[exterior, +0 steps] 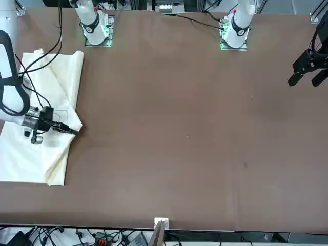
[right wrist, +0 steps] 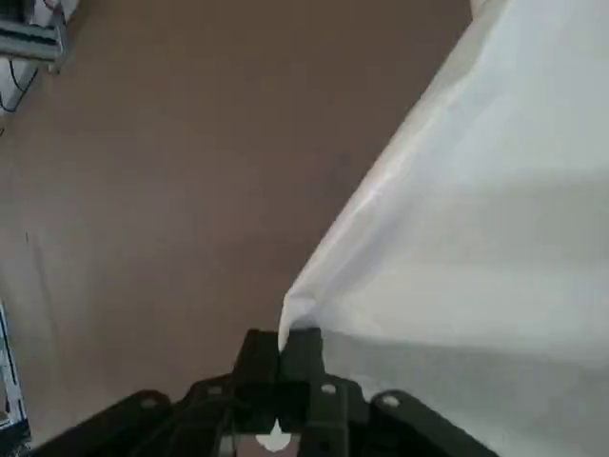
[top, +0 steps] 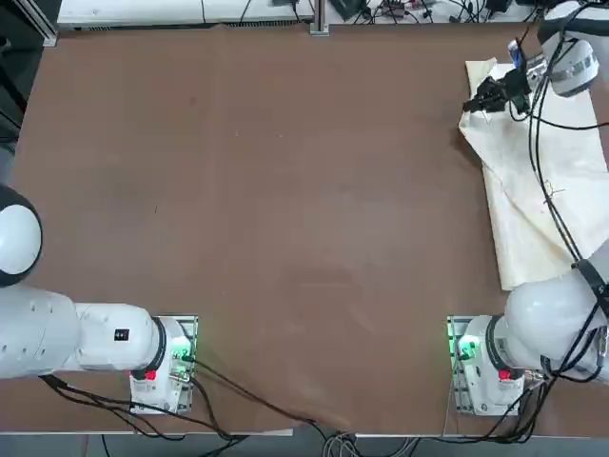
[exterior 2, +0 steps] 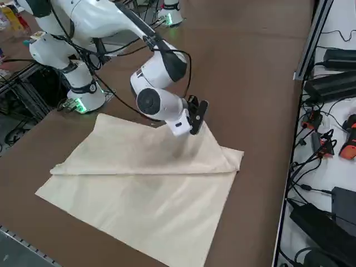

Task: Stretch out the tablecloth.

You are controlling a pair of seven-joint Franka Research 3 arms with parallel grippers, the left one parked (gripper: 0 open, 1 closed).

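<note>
The tablecloth is a cream sheet lying folded at the table's right edge, near the far corner. In the right side view the tablecloth shows an upper layer folded over a lower one. My right gripper is low over the cloth's inner edge, toward the table's middle, and is shut on a pinched bit of that edge. In the wrist view the two black fingertips are pressed together with the tablecloth edge between them. The front view shows the gripper at the same raised fold.
The brown table stretches wide to the left of the cloth. Cables, chargers and tools lie on a shelf beyond the table's far edge. My right arm's base stands at the near edge. Its cables hang over the cloth.
</note>
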